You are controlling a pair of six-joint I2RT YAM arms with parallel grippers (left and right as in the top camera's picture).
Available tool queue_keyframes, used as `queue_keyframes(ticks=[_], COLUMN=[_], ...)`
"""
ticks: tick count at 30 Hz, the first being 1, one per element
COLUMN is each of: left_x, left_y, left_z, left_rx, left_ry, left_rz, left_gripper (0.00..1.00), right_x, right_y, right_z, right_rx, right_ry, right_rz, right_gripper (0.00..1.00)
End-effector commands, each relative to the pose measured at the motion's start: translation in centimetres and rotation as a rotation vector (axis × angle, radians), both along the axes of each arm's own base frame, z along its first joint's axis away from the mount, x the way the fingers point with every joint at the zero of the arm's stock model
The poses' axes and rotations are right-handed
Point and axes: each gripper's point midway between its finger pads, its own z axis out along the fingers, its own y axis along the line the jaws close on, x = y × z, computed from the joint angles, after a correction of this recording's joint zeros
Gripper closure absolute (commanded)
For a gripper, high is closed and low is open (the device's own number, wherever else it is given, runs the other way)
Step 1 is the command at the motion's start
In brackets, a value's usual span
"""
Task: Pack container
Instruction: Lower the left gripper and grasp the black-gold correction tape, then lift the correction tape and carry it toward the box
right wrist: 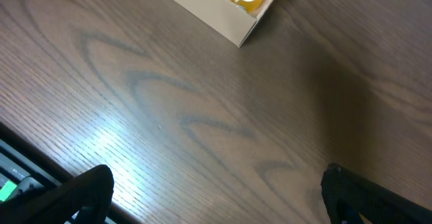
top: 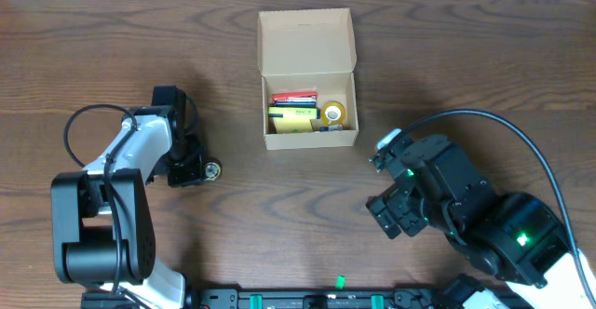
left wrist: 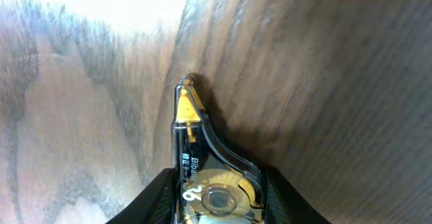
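Observation:
The tan cardboard container (top: 308, 140) stands at the table's middle back with its flap lid (top: 305, 39) open. Inside it lie a red item, a yellow pad (top: 291, 120) and a roll of tape (top: 333, 114). My left gripper (top: 194, 169) is shut on a clear and yellow correction tape dispenser (left wrist: 206, 177), low over the table left of the container. The dispenser's end shows in the overhead view (top: 213, 169). My right gripper (top: 391, 214) is open and empty, right and in front of the container, whose corner shows in the right wrist view (right wrist: 223, 11).
Dark wood table (top: 279, 216) all round. A black rail (top: 307, 300) runs along the front edge. The right arm's cable (top: 521, 141) loops over the table's right side.

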Motion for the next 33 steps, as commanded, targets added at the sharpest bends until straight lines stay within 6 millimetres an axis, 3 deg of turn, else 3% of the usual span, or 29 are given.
queue_keyframes(ticks=[1, 4, 12, 21, 33], left_x=[1.6, 3.3, 9.1, 12.0, 13.9], left_y=[1.3, 1.7, 0.9, -4.8, -11.5], left_z=[0.5, 1.8, 8.2, 15.8, 17.6], left_rx=[0.064, 0.087, 0.182, 0.168, 0.128], left_ry=[-0.028, -0.073, -0.223, -0.355, -0.509], left_rz=[-0.031, -0.084, -0.333, -0.369, -0.331], left_gripper=[0.94, 0.94, 0.94, 0.94, 0.94], right_x=[0.1, 0.1, 0.1, 0.1, 0.1], right_y=[-0.1, -0.1, -0.1, -0.1, -0.1], right_z=[0.0, 0.0, 0.0, 0.0, 0.0], right_rx=[-0.008, -0.008, -0.008, -0.008, -0.008], right_ry=[-0.003, -0.003, -0.003, -0.003, -0.003], right_rz=[0.005, 0.005, 0.005, 0.005, 0.005], right_gripper=[0.01, 0.01, 0.01, 0.01, 0.01])
